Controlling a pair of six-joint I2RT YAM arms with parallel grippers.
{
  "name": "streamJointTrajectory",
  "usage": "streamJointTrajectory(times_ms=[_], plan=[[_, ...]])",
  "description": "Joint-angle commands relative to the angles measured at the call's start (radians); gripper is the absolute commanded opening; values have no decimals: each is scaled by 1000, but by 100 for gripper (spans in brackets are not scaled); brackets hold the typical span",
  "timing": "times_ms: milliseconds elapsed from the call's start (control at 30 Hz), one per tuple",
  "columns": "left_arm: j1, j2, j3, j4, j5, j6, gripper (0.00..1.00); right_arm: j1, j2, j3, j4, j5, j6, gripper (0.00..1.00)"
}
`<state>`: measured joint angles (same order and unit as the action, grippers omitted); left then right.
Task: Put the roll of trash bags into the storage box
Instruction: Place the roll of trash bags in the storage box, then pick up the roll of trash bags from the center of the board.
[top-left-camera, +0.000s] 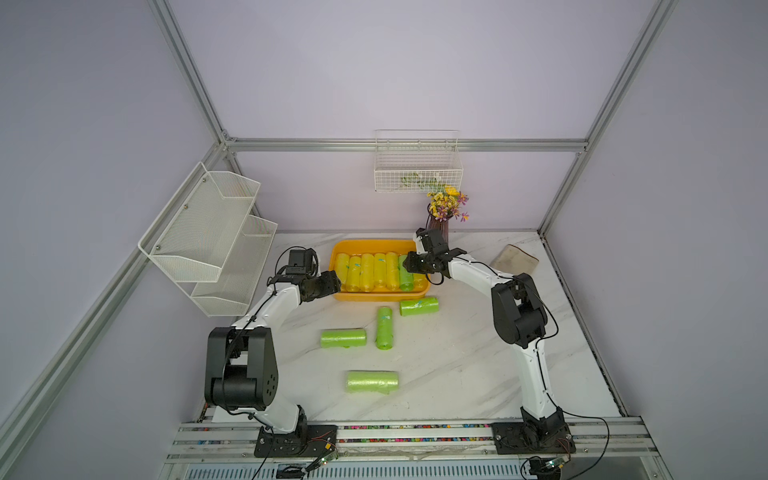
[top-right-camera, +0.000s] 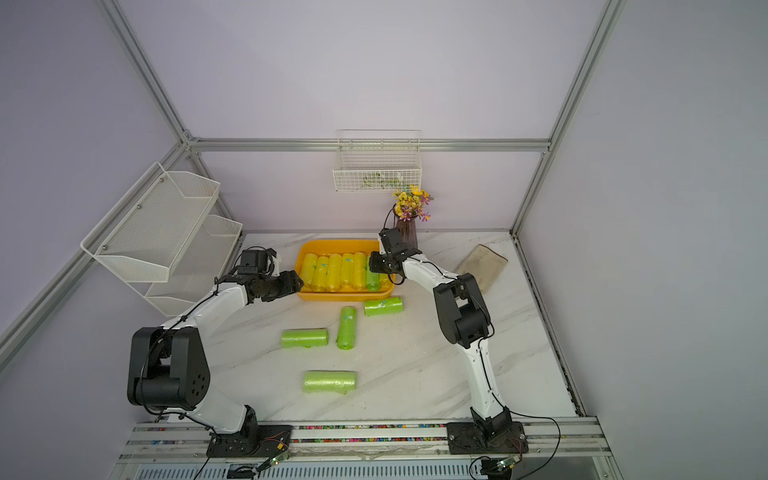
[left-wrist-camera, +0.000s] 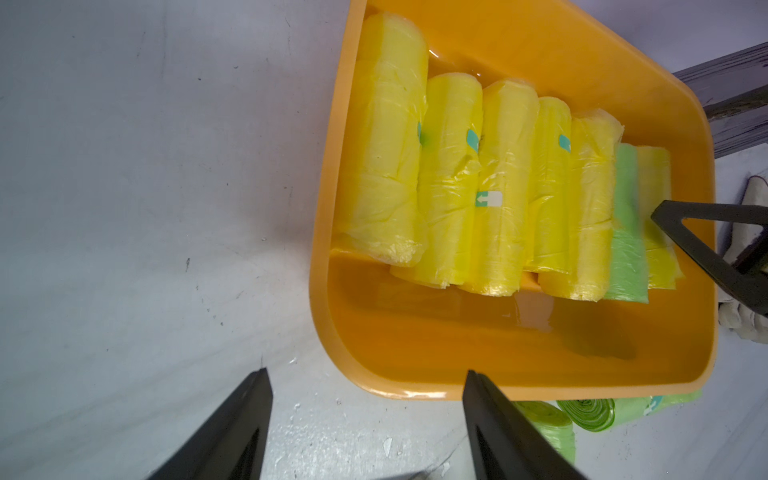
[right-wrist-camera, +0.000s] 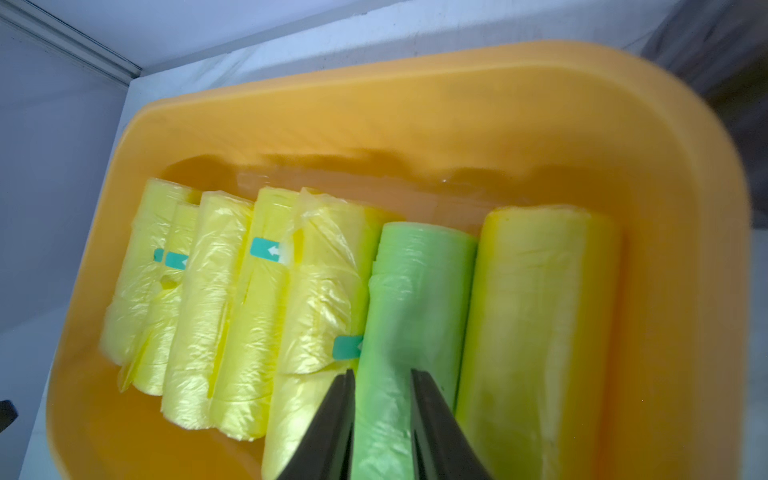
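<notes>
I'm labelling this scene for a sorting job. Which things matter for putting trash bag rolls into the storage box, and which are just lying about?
Job: storage box; green roll inside it, near the right gripper; four loose green rolls; yellow rolls in the box; left gripper, open.
Lying about: wire basket; mesh rack; flower vase; cloth.

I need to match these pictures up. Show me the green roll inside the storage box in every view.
Top view: green roll, near the storage box's right end.
Top view: same spot.
Left wrist: the roll lies last but one among the yellow rolls.
Right wrist: the roll sits just beyond the right hand's fingers.
Shared landmark: the orange box rim.
</notes>
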<state>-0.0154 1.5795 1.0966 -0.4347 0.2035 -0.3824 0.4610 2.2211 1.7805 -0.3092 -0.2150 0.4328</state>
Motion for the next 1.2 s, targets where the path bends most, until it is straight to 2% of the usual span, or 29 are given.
streamJointTrajectory(times_ms=[0,433,567,833,1167], plan=[[-8,-51,-7,14,5,6,74,3,-134,-39,29,-9,-11,30],[-53,-79,-67,-38,-19,20,75,3,-447,-438,12,-12,-119,40],[-122,-84,-54,-126,-130,61,76,3,-514,-547,8,-16,-133,43],[-204,-120,-75,-189,-157,49,77,2,-517,-671,35,-114,-145,44],[-385,-84,-107,-145,-107,-44,79,-14,-556,-730,80,-102,-124,45]])
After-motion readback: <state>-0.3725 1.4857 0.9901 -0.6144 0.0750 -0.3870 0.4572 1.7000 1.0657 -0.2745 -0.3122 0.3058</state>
